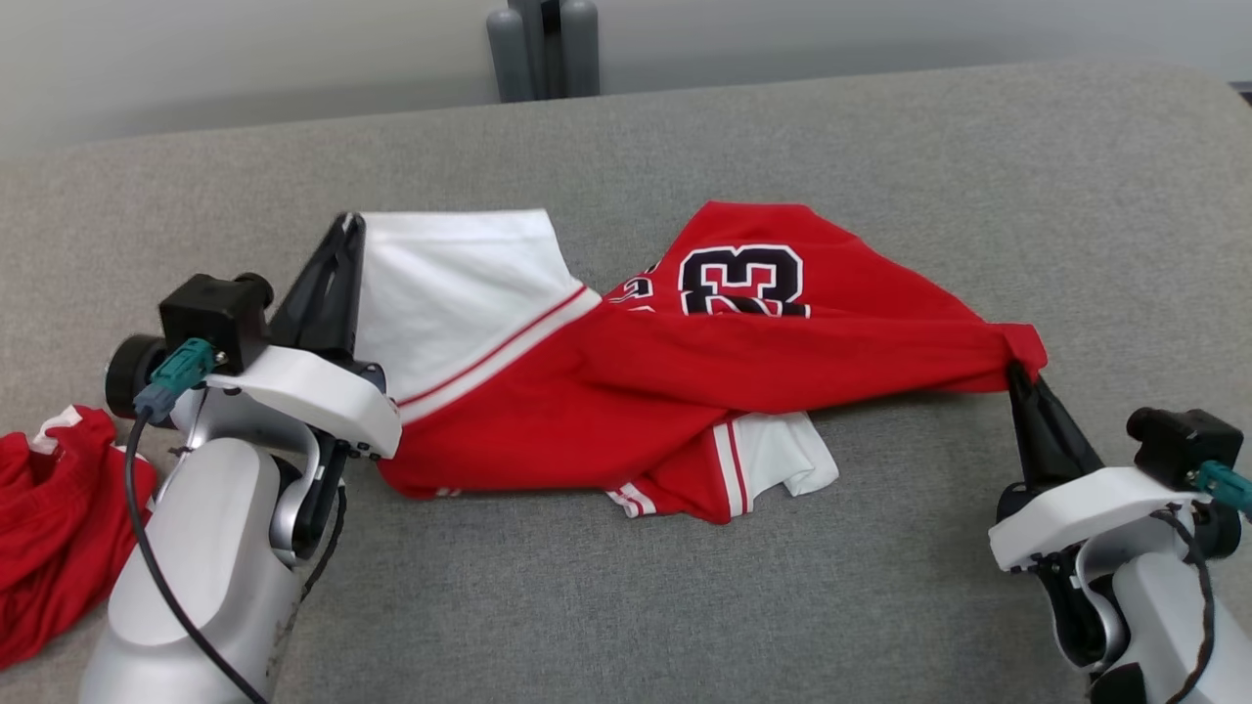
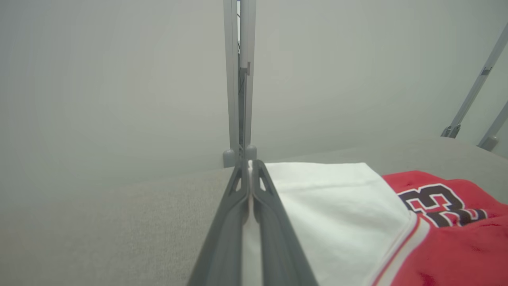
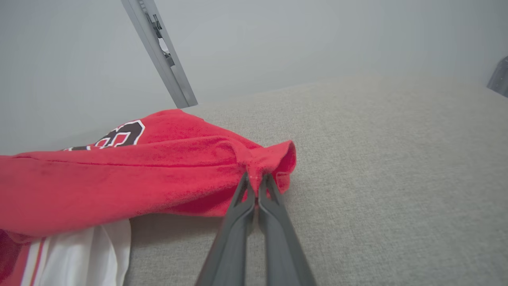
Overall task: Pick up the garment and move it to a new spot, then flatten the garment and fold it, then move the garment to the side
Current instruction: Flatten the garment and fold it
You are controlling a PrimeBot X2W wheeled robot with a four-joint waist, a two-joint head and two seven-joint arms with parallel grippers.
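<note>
The garment [image 1: 685, 362] is a red and white jersey with a dark number, lying across the middle of the grey table [image 1: 880, 176]. My left gripper [image 1: 344, 227] is shut on the white corner at the jersey's left end; the left wrist view shows white cloth [image 2: 341, 206] pinched between the fingers of that gripper [image 2: 250, 165]. My right gripper [image 1: 1017, 370] is shut on the bunched red corner at the right end, and in the right wrist view the red fabric [image 3: 158, 174] puckers where this gripper [image 3: 254, 178] closes on it. The jersey lies slack and folded over between both grips.
A second red garment [image 1: 49, 528] lies crumpled at the table's left front edge, beside my left forearm. A grey post [image 1: 543, 44] rises behind the table's far edge. Bare grey table surface extends to the right and front.
</note>
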